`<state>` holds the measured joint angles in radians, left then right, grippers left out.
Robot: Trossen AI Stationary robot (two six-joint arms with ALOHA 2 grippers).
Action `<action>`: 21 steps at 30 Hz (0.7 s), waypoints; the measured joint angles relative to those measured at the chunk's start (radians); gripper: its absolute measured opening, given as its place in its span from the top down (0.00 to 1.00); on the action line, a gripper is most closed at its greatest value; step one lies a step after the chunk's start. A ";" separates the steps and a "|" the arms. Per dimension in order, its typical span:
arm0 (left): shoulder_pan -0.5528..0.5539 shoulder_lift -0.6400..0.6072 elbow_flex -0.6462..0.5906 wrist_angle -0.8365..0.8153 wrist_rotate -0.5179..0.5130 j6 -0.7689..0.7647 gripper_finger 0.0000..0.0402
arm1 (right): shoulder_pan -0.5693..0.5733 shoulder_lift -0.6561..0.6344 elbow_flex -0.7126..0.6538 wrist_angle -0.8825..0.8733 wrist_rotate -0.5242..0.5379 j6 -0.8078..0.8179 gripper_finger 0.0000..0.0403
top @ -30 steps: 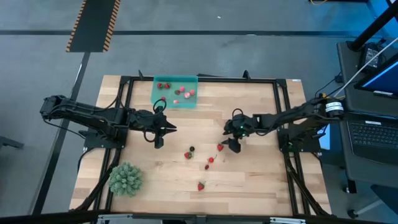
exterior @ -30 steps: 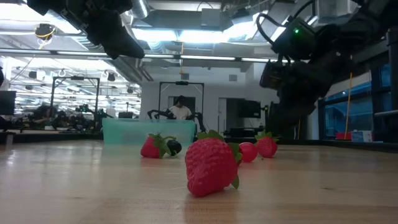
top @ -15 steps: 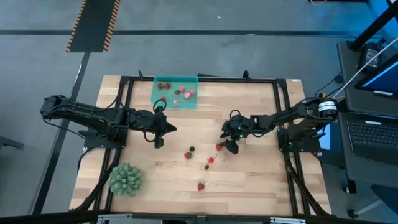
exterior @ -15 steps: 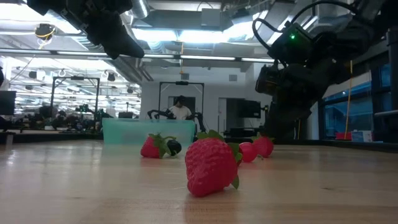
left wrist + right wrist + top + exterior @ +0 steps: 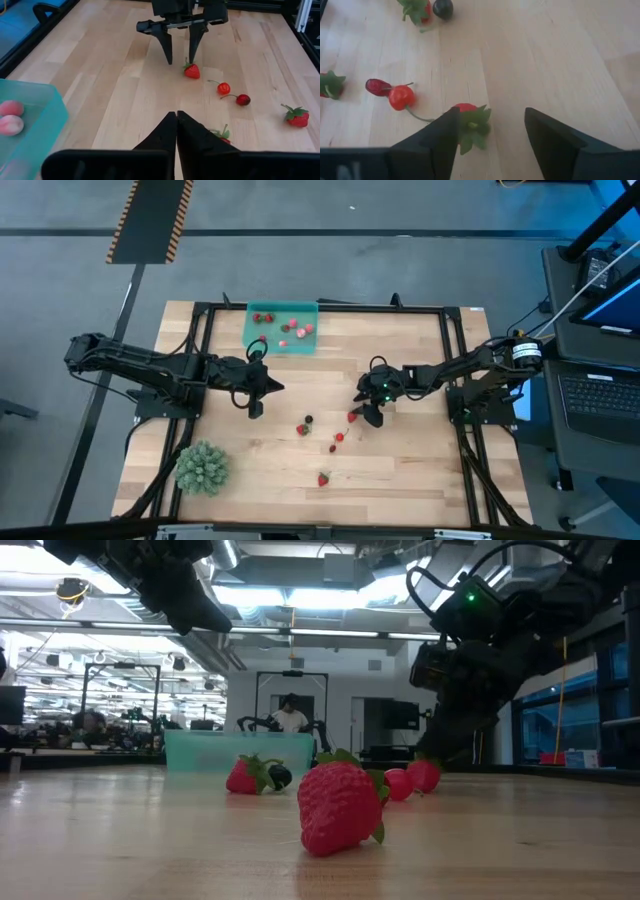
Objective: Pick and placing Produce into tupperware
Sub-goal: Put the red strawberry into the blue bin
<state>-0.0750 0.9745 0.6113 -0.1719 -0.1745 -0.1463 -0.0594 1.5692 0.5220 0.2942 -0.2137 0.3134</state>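
Strawberries (image 5: 192,71) red (green tops)

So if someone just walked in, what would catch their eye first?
Probably the right claw, open and low over a strawberry mid-table, one finger almost touching it. Then the teal tupperware at the far edge with several fruits already inside, and the spiky green ball near the front left corner.

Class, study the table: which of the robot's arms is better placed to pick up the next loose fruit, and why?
The right. Its right gripper is open and low over a strawberry, one finger beside the fruit. The left gripper is shut, empty, and farther from the loose fruit, between it and the tupperware.
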 joint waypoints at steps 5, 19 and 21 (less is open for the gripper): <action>0.000 0.000 0.000 0.000 0.000 0.000 0.96 | 0.000 0.000 0.000 -0.030 -0.001 0.020 0.57; 0.000 0.000 0.000 0.000 0.000 0.000 0.90 | 0.000 0.000 0.000 -0.007 -0.001 0.019 0.69; 0.000 0.000 0.000 0.000 0.000 0.000 0.90 | 0.000 0.000 0.000 0.000 -0.001 0.019 0.69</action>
<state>-0.0750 0.9745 0.6111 -0.1715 -0.1749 -0.1463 -0.0594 1.5692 0.5217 0.2945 -0.2145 0.3327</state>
